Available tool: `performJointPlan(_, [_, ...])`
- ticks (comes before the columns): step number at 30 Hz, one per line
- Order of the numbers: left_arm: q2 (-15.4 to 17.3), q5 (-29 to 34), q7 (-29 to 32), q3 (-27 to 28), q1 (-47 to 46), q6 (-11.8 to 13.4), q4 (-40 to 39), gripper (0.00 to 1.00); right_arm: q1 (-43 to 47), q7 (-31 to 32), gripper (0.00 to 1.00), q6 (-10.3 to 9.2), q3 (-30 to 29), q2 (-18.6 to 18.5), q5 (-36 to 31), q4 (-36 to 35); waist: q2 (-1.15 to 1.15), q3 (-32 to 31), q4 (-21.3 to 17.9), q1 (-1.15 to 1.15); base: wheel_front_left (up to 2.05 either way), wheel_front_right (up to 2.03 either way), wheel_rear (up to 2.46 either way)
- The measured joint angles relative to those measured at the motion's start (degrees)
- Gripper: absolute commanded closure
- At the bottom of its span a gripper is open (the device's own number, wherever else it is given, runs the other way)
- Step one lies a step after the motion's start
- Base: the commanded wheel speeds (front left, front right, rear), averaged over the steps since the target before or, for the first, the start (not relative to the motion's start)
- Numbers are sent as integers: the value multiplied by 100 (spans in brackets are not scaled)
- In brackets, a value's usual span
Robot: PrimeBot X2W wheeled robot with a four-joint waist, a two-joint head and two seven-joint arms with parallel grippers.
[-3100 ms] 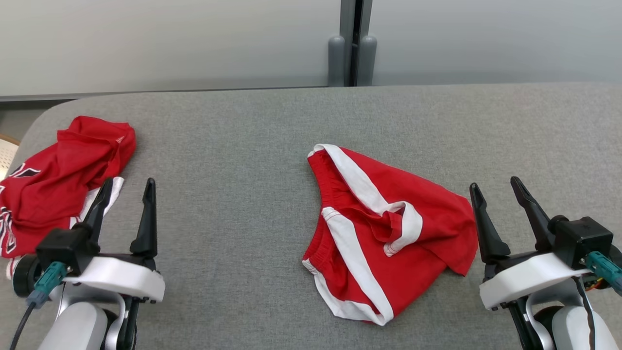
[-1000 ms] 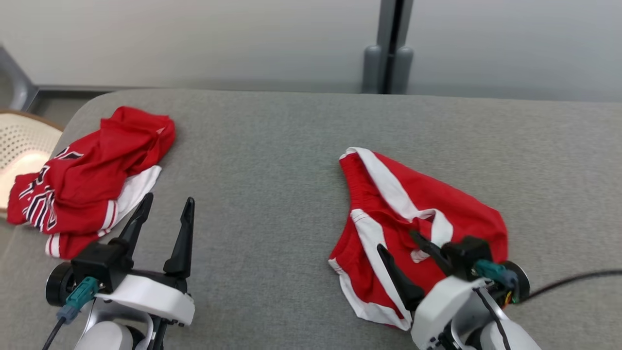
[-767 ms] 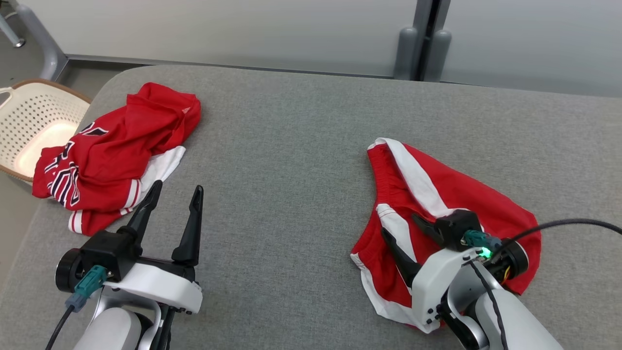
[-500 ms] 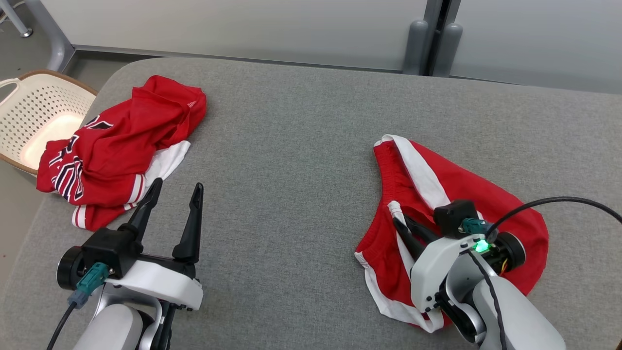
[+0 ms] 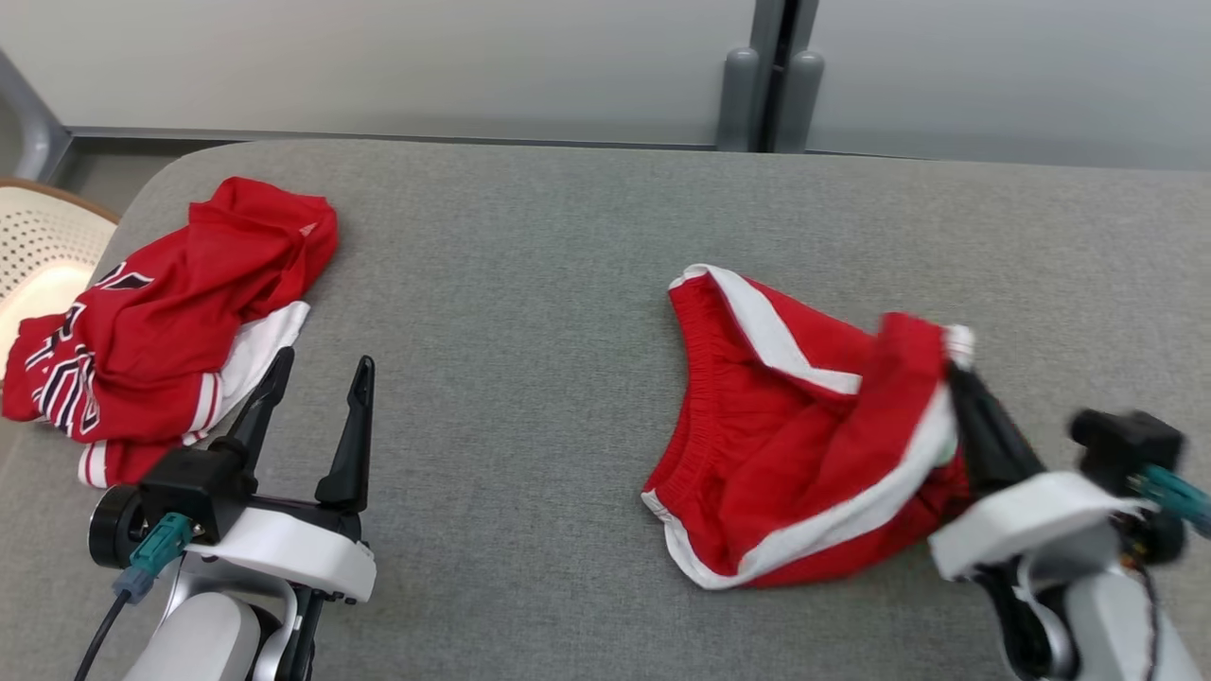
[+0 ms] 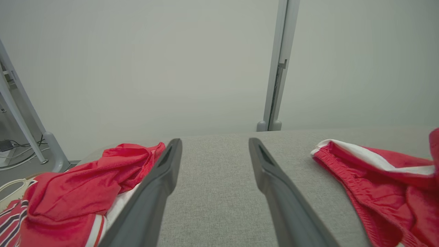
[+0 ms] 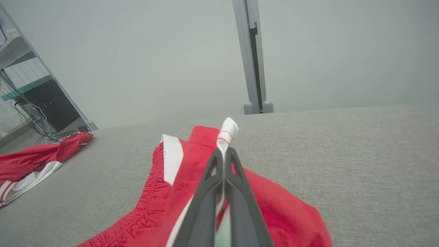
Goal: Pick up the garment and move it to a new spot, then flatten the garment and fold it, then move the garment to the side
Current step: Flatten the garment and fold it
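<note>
So the red shorts (image 5: 776, 445) are laid on the right half of the grey worktop (image 5: 530, 284), white-trimmed hem clamped tight in the right pincer (image 7: 223, 153), while the left pincer (image 5: 324, 363) is held wide apart, empty, near a crumpled red jersey (image 5: 170, 322).

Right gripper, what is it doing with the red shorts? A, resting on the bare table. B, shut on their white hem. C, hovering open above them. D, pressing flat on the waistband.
B: the right gripper has its fingers pinched together on the white hem of the red shorts, which pokes past the tips.
</note>
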Motion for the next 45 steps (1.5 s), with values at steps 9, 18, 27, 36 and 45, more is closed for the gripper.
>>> performJointPlan(9, [90,-45,9,37,57,43,-35,0,1134,122,0,-1,-1526,290,556,-210,0,-12,-217,0,0,0,0])
performJointPlan(18, [121,-102,-9,98,243,124,-51,0,1188,-286,0,-1,-1438,296,-208,-829,0,-134,-326,0,0,0,0])
performJointPlan(27, [131,-120,-42,92,567,255,-101,0,1330,129,0,-1,-753,-43,-953,-1980,0,-472,-412,0,0,0,0])
performJointPlan(36, [143,-144,81,-1,769,327,-197,0,1531,355,0,0,-649,-10,-865,-2124,0,-635,-458,0,0,0,0])
performJointPlan(45, [163,-144,152,-64,809,368,-249,0,1538,367,0,-1,-648,47,-829,-2097,0,-651,-452,0,0,0,0])
